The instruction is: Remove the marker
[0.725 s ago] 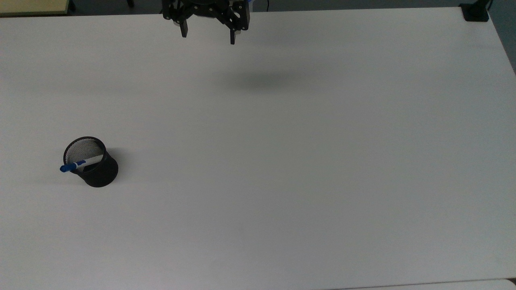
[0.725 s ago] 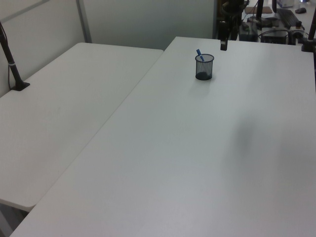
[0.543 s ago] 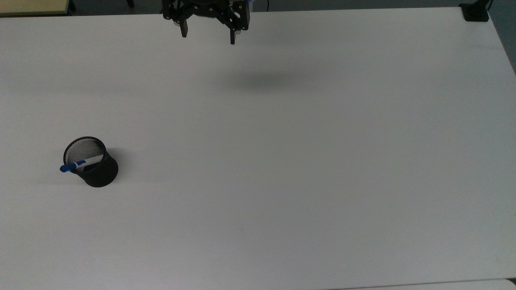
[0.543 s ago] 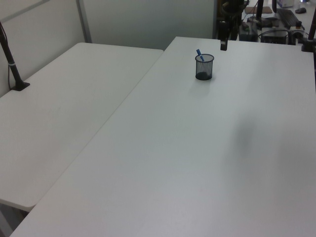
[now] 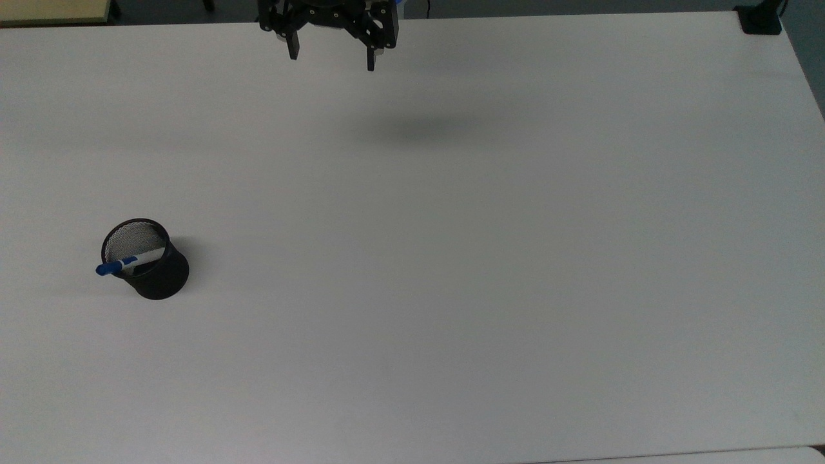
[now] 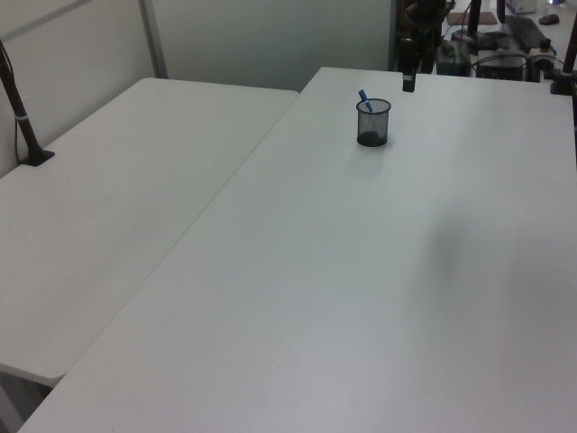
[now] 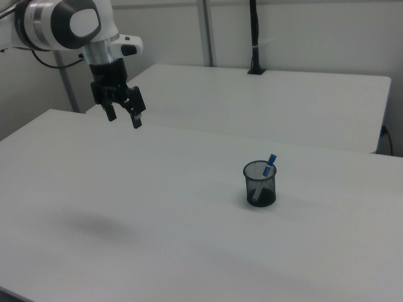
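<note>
A: Start at the top view's left: where does the marker sit?

B: In the black mesh cup, near the left edge of the white table. It leans on the rim, blue cap poking out toward that edge. In the right view the marker stands tilted in the cup, cap uppermost.

A: What changed over the last moment?

B: Hardly anything. Cup and marker lie exactly as they did, and the gripper has stayed put at the table's far edge. I'd judge the approach hasn't properly begun; the marker is untouched.

A: And the fingers?

B: Spread wide, nothing between them, touching nothing. The right view shows the gripper hanging well above the table, its shadow lying apart from it on the surface.

A: What does the next move call for?

B: Probably a long travel toward the left edge, then a descent onto the exposed cap without knocking the cup over.
</note>
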{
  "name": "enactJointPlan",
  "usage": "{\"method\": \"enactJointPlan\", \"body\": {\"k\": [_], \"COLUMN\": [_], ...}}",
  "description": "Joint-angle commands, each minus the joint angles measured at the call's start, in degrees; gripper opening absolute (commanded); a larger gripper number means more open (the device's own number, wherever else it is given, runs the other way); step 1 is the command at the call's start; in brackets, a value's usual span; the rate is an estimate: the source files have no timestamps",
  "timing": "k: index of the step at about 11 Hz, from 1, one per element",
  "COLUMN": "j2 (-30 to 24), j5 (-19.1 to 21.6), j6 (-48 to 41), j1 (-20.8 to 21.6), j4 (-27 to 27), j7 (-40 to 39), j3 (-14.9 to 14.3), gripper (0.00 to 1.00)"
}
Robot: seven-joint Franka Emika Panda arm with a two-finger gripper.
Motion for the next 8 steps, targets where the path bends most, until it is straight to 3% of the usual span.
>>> {"method": "enactJointPlan", "body": {"k": [1, 5, 8], "j2": [-0.9, 1.1, 4.2], "j5": [-0.1, -0.1, -0.1], "j6": [-0.2, 5.7, 16.3], "j1": [0.5, -4.1, -9.9], "j4": [-0.5, 1.8, 1.8], "j7": [-0.2, -0.2, -0.2], "j3": [-1.2, -1.4, -1.4], "gripper": [1.00, 1.00, 1.00]}}
